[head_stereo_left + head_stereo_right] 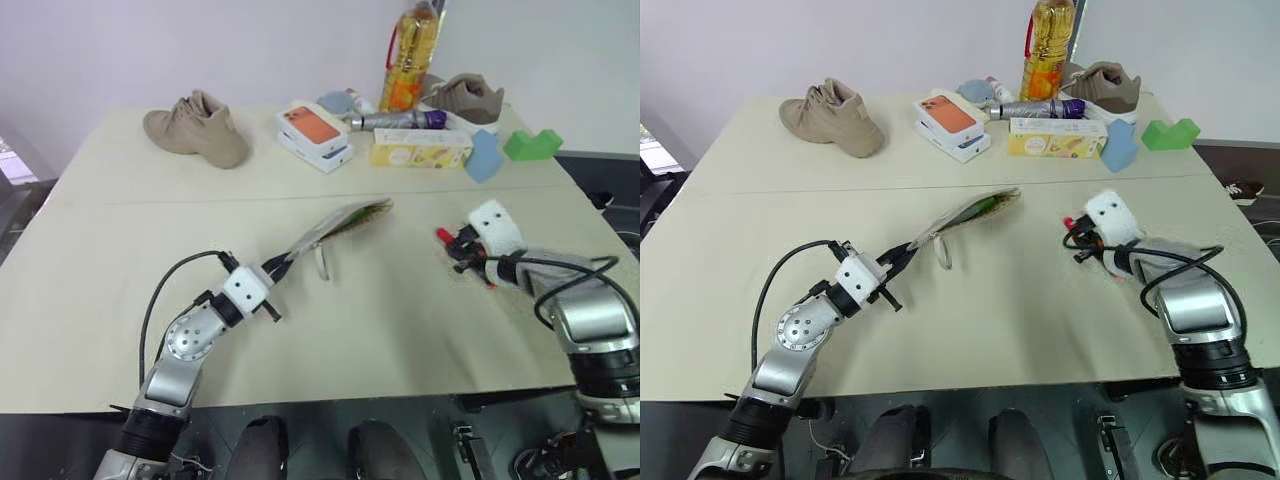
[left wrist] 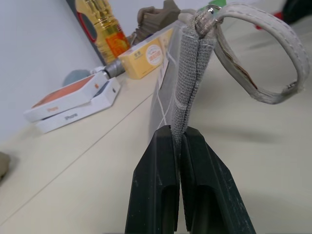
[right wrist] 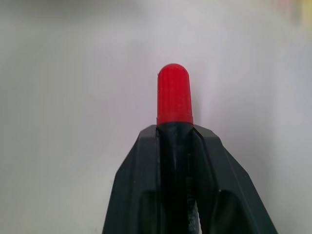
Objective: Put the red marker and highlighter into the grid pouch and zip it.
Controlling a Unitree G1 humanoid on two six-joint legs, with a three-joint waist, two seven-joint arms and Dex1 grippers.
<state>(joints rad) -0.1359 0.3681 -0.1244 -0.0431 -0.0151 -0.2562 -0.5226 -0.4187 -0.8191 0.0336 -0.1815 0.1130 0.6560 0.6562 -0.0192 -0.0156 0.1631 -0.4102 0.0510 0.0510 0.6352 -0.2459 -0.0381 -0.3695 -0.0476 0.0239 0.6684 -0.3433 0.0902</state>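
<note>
From the head views, the grid pouch [image 1: 335, 225] is lifted off the middle of the table [image 1: 120, 280], tilted, one end pinched in the left gripper [image 1: 283, 262], whose fingers are closed on the fabric; its strap loop [image 1: 322, 262] hangs below. A sliver of green shows at the pouch's raised far end, likely the highlighter [image 1: 983, 206], though most of it is hidden inside. Nearer the table's right edge, the right gripper [image 1: 452, 243] is largely covered by its white wrist housing; only the red tip of the red marker [image 1: 443, 236] pokes out beside it. Along the far edge stand a tan shoe [image 1: 198, 128], stacked phone boxes [image 1: 314, 135], an oil bottle [image 1: 411, 58] cut off at the top, a yellow box [image 1: 421, 148], a blue block [image 1: 483, 155] and a green block [image 1: 532, 144]. In the left wrist view, the two black fingers [image 2: 156, 195] press together on the pouch's grey edge, the pouch seen edge-on so its face is mostly hidden. In the right wrist view, the fingers [image 3: 141, 185] are drawn narrow around the marker's black part, its red cap sticking out past them against a blurred pale surface.
</note>
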